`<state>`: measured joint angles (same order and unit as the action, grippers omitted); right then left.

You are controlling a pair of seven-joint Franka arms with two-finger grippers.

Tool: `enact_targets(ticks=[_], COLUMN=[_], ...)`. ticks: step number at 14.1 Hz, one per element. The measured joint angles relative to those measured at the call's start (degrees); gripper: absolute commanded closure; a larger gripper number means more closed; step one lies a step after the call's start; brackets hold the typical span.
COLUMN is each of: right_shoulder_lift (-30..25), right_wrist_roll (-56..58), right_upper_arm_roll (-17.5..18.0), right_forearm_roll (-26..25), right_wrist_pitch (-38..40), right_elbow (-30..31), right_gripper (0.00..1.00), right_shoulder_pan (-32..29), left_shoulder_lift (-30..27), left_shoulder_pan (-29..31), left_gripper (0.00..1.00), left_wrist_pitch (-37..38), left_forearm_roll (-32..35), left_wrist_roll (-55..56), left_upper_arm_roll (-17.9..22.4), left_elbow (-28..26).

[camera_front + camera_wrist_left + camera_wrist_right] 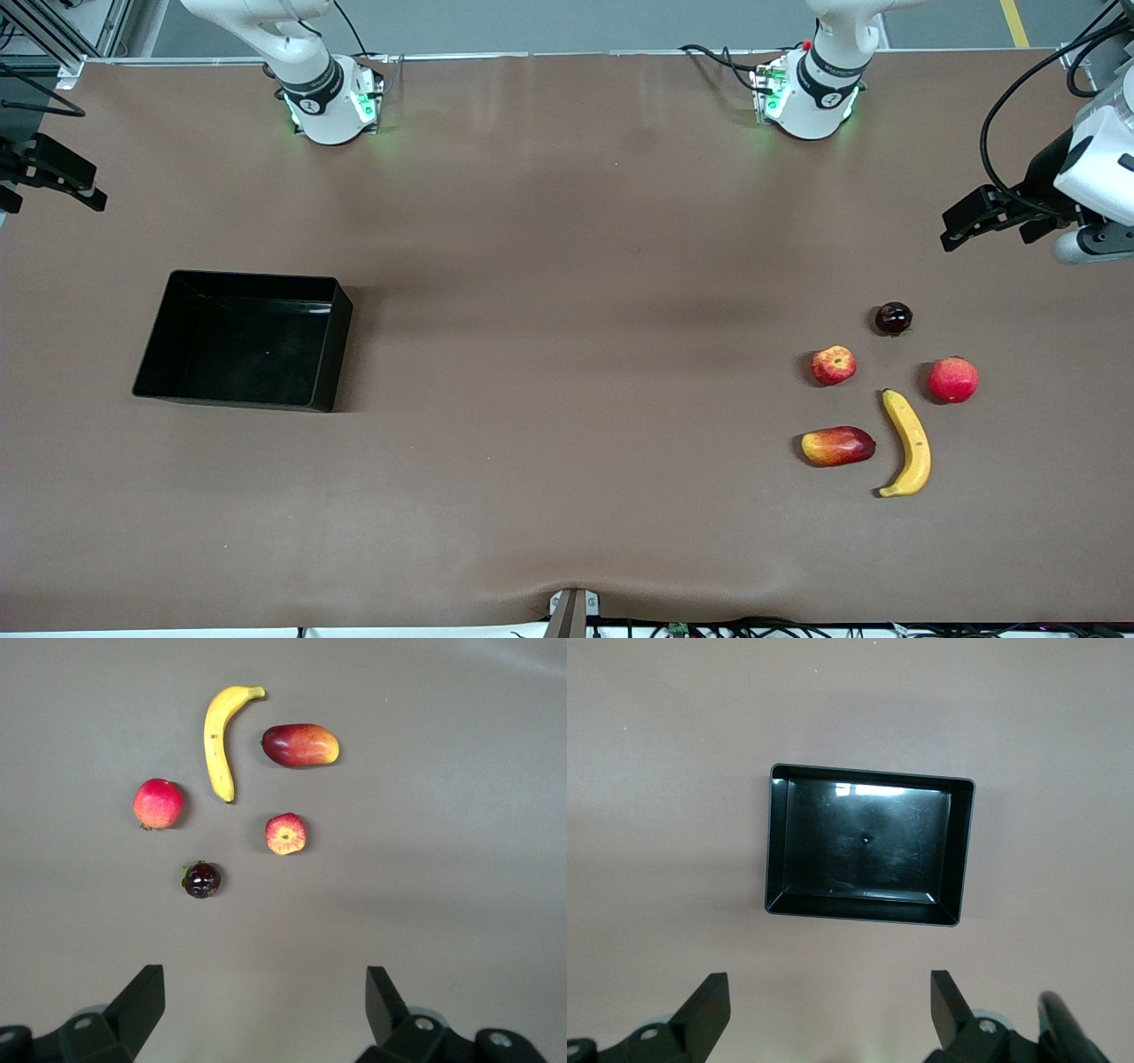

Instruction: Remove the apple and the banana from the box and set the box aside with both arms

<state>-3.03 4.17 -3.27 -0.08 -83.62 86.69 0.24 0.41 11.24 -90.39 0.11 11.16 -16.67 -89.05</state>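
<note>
Brown desk (567, 221): box (244, 340) empty toward the right arm's end; apple (834, 365) and banana (909, 442) lie well apart from it. Left gripper (952, 237) and right gripper (89, 199) hover at the desk's ends, jaws spread, holding nothing.

Box (244, 340) toward the right arm's end of the table (567, 266), nothing in it. Well apart, toward the left arm's end, all on the table: apple (834, 365), plum (893, 318) farther from the camera, round fruit (952, 379) beside, banana (908, 443) and mango (837, 446) nearer, side by side.
</note>
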Motion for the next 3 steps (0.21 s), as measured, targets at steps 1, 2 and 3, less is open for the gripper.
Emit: enact_targets(ticks=[1,2,3], right_shoulder_lift=[0.0,0.0,0.0], right_wrist_roll=[0.0,0.0,0.0], right_upper_arm_roll=[0.0,0.0,0.0], right_forearm_roll=[0.0,0.0,0.0], right_wrist_pitch=[0.0,0.0,0.0], right_elbow=[0.0,0.0,0.0], right_gripper=[0.0,0.0,0.0], right_shoulder_pan=[0.0,0.0,0.0], left_shoulder_lift=[0.0,0.0,0.0], left_shoulder_pan=[0.0,0.1,0.1], left_gripper=[0.0,0.0,0.0], left_wrist_pitch=[0.0,0.0,0.0], left_forearm_roll=[0.0,0.0,0.1], left_wrist_roll=[0.0,0.0,0.0], left_upper_arm_roll=[0.0,0.0,0.1], left_elbow=[0.2,0.5,0.9])
